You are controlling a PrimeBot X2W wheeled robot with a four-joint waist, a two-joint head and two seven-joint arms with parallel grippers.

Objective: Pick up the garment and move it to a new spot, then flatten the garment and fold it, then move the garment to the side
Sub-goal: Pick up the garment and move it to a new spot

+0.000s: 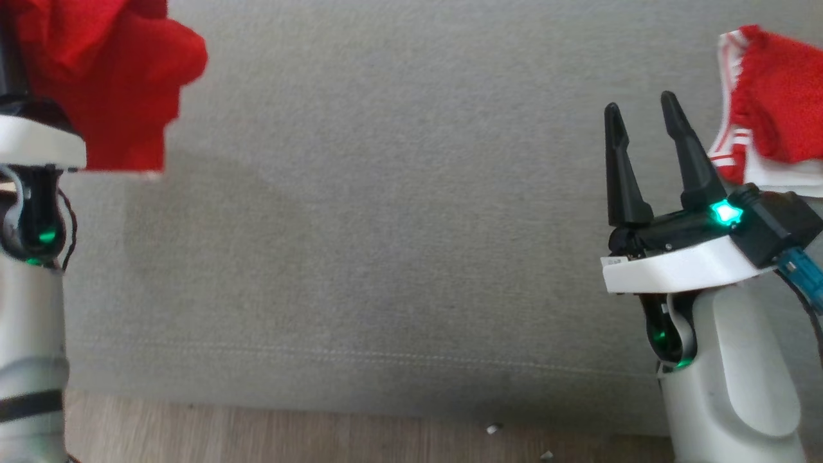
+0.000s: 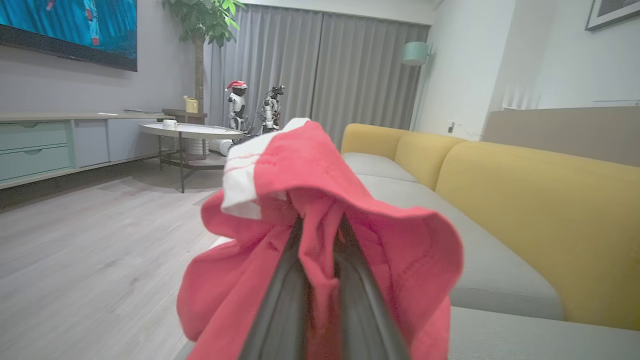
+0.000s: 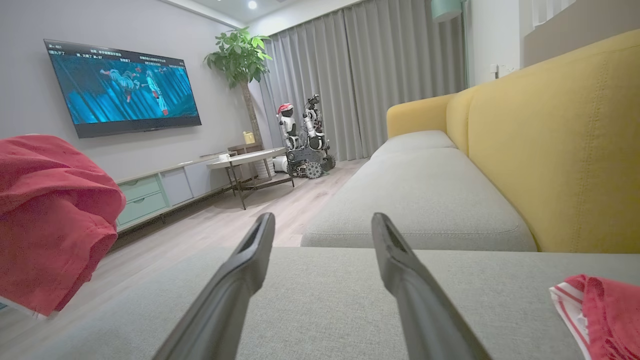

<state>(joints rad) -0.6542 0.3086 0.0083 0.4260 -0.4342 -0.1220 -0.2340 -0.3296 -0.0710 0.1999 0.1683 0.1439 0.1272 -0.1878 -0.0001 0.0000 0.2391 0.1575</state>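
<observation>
The garment [image 1: 109, 83] is a red cloth with a white, red-striped edge. It hangs bunched at the upper left of the head view, lifted off the grey sofa seat [image 1: 386, 225]. My left gripper [image 2: 319, 225] is shut on it, and in the left wrist view the cloth [image 2: 310, 170] drapes over both fingers. My right gripper [image 1: 640, 101] stands open at the right above the seat, with nothing between its fingers [image 3: 240, 265]. In the right wrist view the held garment [image 3: 45, 215] shows at the far left.
A second red and white cloth [image 1: 778, 116] lies folded on the seat just beyond the right gripper. The sofa's yellow backrest [image 3: 550, 140] runs along one side. Wooden floor [image 1: 321, 431] borders the seat's front edge. A coffee table [image 2: 190, 131] and another robot [image 3: 300, 135] stand across the room.
</observation>
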